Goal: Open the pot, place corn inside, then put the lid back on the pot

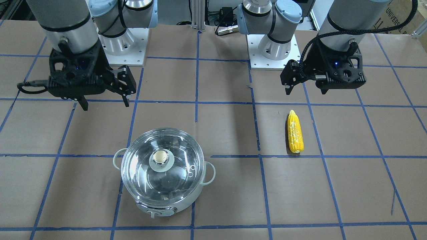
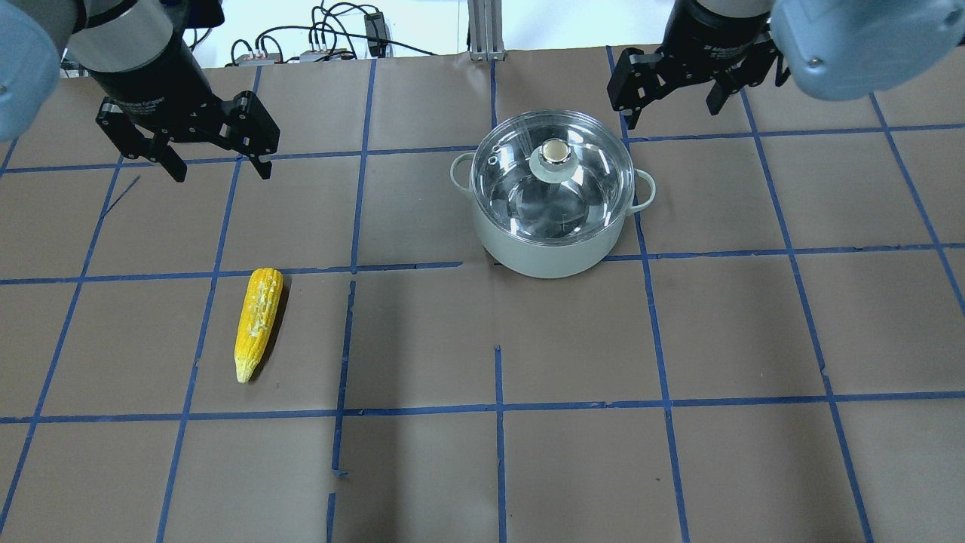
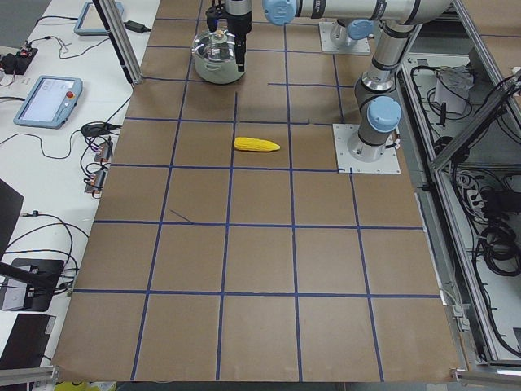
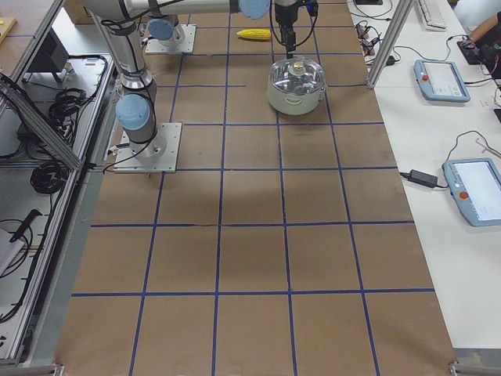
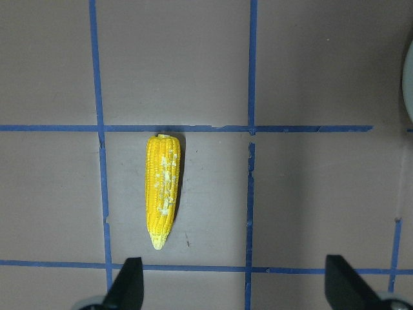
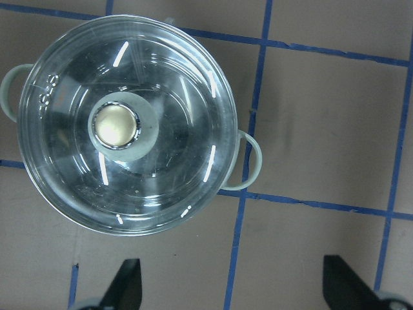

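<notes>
The pale mint pot (image 2: 550,255) stands on the table with the clear glass lid (image 2: 528,197) on it, and the lid's beige knob (image 2: 556,151) is centred. The yellow corn (image 2: 258,320) lies flat on the paper, well apart from the pot. My left gripper (image 2: 222,172) is open and empty and hangs above the table beyond the corn. In the left wrist view the corn (image 5: 162,190) lies ahead of the open fingers. My right gripper (image 2: 671,111) is open and empty, raised beside the pot. The right wrist view shows the lid (image 6: 168,161) from above.
Brown paper with a grid of blue tape (image 2: 497,407) covers the table. The two arm bases (image 1: 123,43) stand at the robot's edge of it. Tablets and cables (image 3: 47,98) lie on the side benches off the paper.
</notes>
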`<action>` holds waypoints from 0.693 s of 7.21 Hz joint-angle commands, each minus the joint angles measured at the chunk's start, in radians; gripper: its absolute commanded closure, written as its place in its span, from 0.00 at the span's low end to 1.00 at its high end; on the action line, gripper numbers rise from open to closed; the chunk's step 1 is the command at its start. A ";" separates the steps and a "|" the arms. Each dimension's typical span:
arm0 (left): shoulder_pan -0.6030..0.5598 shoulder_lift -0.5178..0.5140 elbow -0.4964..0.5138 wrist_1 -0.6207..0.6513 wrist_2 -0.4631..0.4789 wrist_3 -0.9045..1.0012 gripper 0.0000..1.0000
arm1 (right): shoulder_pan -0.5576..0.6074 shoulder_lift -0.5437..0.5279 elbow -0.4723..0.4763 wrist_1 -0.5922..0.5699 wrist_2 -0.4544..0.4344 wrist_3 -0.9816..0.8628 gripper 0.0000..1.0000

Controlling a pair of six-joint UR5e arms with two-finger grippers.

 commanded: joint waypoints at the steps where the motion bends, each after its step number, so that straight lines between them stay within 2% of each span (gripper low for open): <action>1: 0.000 0.004 -0.001 0.000 0.000 0.000 0.00 | 0.058 0.102 -0.054 -0.027 0.003 0.023 0.00; 5: 0.001 0.007 -0.004 -0.013 0.001 0.000 0.00 | 0.114 0.203 -0.049 -0.152 0.005 0.053 0.00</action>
